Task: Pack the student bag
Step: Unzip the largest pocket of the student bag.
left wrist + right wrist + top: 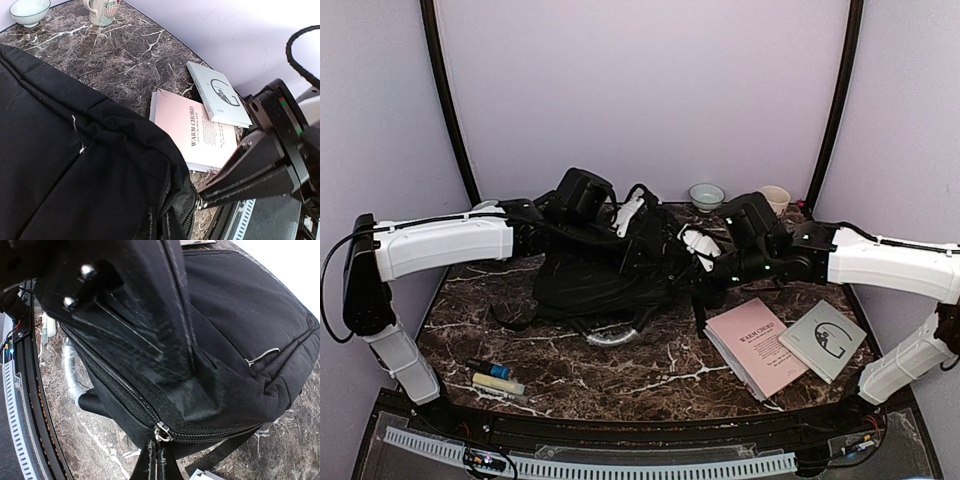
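pale lilac walls [640,90] curve behind a dark marble table [650,372] with white veins.

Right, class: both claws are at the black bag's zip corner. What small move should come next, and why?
Probably the right claw should draw the zip pull it pinches along the track, while the left claw holds the student bag fabric. The zip looks closed there, and the pink book and grey book lie outside on the table.

A lab test booth: plain lilac backdrop [640,90] round a marble-patterned table [650,375] with a cable track [590,463].
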